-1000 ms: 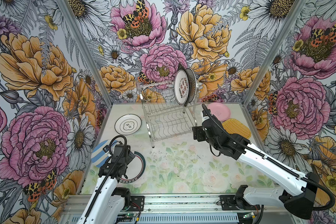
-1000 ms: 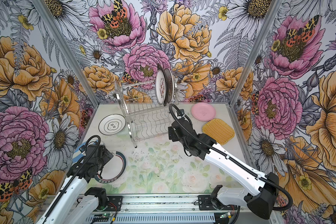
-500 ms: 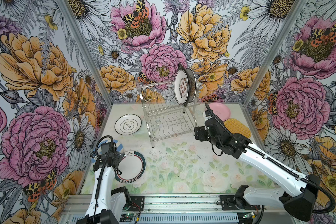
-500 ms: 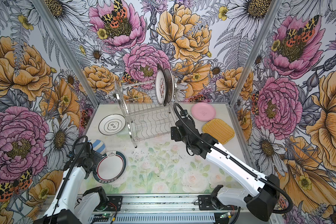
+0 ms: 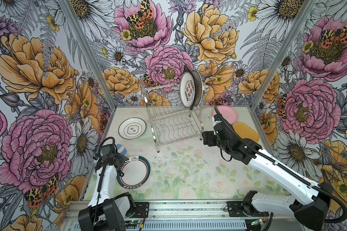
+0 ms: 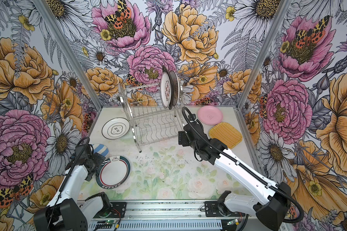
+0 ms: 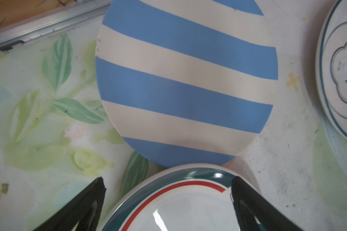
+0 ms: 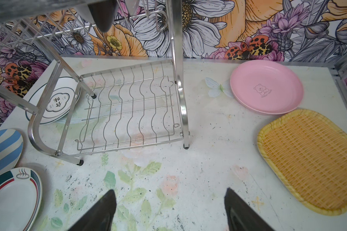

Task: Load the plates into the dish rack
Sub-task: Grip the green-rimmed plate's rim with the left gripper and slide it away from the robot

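Where the dish rack [image 5: 176,128] stands at the back of the table [image 5: 188,170], two plates stand on edge at the right end of its upper tier: a white printed plate [image 5: 189,91] and a dark plate [image 5: 199,88] just beside it. Five plates lie flat on the table: a cloud-emblem plate [image 5: 132,128] left of the rack, a striped plate [image 7: 184,80] and a green-rimmed plate [image 5: 136,173] side by side at front left, and a pink plate [image 8: 266,88] and a yellow woven plate [image 8: 313,160] at right. Left gripper [image 7: 167,184]: fingers spread wide, straddling the green-rimmed plate's edge, one finger [image 7: 248,200] over its rim. Right gripper [image 8: 170,191]: fingers wide apart, holding nothing, above bare table before the rack.
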`<state>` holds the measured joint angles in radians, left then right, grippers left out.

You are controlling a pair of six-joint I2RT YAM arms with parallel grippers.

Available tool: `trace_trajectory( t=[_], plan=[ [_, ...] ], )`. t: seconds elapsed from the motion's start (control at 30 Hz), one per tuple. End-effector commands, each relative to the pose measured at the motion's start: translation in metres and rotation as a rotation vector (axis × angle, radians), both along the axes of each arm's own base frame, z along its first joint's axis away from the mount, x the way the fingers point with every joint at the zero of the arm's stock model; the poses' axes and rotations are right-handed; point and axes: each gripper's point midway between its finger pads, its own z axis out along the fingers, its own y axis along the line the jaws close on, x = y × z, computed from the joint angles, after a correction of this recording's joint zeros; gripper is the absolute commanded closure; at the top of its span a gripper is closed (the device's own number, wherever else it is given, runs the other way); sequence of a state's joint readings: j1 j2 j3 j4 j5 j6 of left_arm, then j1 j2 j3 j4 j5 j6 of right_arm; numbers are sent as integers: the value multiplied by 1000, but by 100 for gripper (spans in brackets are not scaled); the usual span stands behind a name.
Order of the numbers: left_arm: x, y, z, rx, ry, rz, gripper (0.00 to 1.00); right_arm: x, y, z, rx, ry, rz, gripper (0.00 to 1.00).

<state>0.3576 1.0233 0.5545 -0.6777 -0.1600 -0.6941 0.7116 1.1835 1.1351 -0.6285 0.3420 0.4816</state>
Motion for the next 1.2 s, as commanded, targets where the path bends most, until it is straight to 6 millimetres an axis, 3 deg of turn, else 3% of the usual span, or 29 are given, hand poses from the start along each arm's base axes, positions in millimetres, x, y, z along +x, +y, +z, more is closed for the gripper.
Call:
trace_trajectory(
  t=[0.0,0.57,1.17],
  plan=[
    [11,-3,-1,-16,-43,-39,1,1,-1,11,29,-23,-2,15],
    [12,-14,-21,-87,3,-71,1,-2,-12,11,28,-32,-21,14],
    [19,-43,-19,-131,-26,-174,1,-1,-14,15,32,-40,-24,14]
  ],
)
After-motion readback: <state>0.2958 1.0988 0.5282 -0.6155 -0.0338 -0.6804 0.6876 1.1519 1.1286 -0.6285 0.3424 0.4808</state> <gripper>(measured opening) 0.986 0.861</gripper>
